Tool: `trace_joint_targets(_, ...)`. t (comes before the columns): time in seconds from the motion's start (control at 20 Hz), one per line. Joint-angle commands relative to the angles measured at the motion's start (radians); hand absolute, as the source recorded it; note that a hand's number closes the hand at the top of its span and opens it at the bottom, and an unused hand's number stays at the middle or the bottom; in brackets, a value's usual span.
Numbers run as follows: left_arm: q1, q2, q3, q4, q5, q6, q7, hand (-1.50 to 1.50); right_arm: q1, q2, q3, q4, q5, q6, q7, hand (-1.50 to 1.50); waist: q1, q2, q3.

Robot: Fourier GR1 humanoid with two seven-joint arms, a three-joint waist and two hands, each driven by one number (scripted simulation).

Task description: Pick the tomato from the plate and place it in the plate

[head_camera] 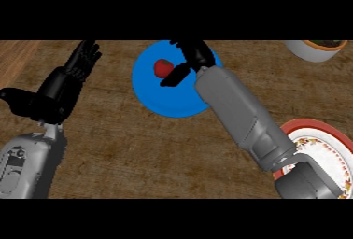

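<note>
Head view: the tomato (162, 68) lies on the blue plate (160, 100) near the counter's (138, 154) far edge. The right hand (191, 55) hangs over that plate, fingers relaxed beside the tomato — not gripping it. The left hand (66, 84) rests open at the left. A red-rimmed plate (318, 128) sits at the right edge — a bowl (314, 50) in the far right corner.

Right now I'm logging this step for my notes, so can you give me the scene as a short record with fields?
tomato: lying on the blue plate, upper left part
right robot hand: over the blue plate, thumb beside the tomato, not closed on it
left robot hand: open, fingers up, resting at the left
red-rimmed plate: lower right, partly hidden by the right forearm
bowl: top right corner, cut by the edge
counter: brown wood
</note>
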Motion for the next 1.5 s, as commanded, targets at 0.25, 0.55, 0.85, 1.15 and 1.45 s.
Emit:
trace_joint_targets(0.25, -0.007, -0.005, 0.009, 0.046, -0.013, 0.000, -0.037, 0.00, 0.006, 0.000, -0.105, -0.015, -0.239, -0.089, -0.164, -1.50, -0.016, 0.004, 0.000)
trace_joint_targets(0.55, 0.085, 0.002, 0.029, -0.018, -0.003, 0.003, -0.029, 0.00, -0.016, 0.000, -0.191, 0.039, -0.338, -0.090, -0.201, -1.50, -0.063, -0.019, 0.000)
trace_joint_targets(0.85, 0.111, -0.001, 0.040, -0.029, -0.018, 0.022, -0.018, 0.00, -0.015, -0.109, -0.284, 0.107, -0.366, 0.031, -0.280, -1.50, -0.089, -0.017, 0.001)
trace_joint_targets(1.15, 0.079, -0.016, 0.041, -0.022, -0.034, 0.038, -0.009, 0.00, 0.046, -0.224, -0.298, 0.128, -0.359, 0.185, -0.397, -1.50, -0.108, -0.021, 0.001)
trace_joint_targets(1.45, 0.117, 0.016, 0.075, -0.066, -0.016, 0.010, 0.002, 0.00, 0.084, -0.339, -0.307, 0.165, -0.345, 0.305, -0.461, -1.50, -0.103, -0.022, 0.001)
